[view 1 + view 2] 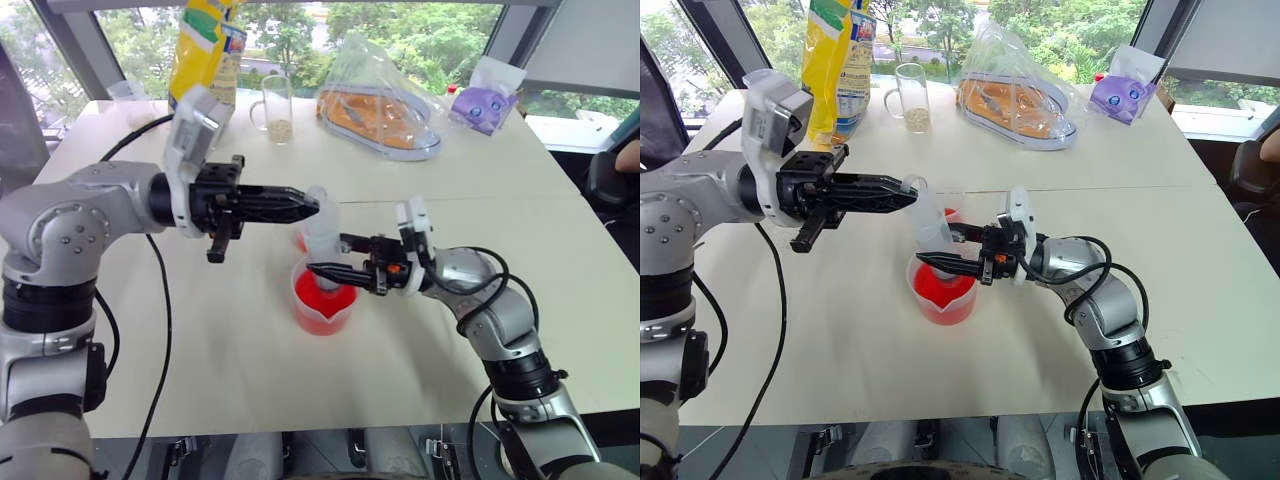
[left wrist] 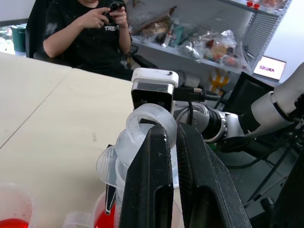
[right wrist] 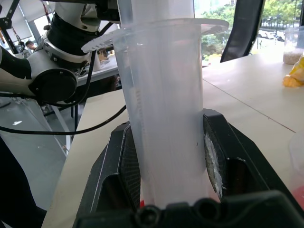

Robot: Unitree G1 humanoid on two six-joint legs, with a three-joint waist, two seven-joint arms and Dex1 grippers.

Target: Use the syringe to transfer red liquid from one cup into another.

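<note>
1. Your right claw (image 1: 322,270) clamps the syringe (image 1: 320,235) barrel upright, with the tip down in the wide beaker (image 1: 322,298) of red liquid (image 1: 318,305) below it.
2. Your left claw (image 1: 305,206) pinches the plunger ring above the right claw.
3. You seem to be mid-draw; the transfer is still to do.
4. Barrel looks clear and mostly empty.
5. Behind the syringe sits the smaller cup (image 1: 952,212).

the only legible lettering is white "tre", cut off by the hands, on the chest of the black t-shirt (image 2: 90,35) of a person seated beyond the desk. print on the yellow bag (image 1: 205,45) is unreadable.
</note>
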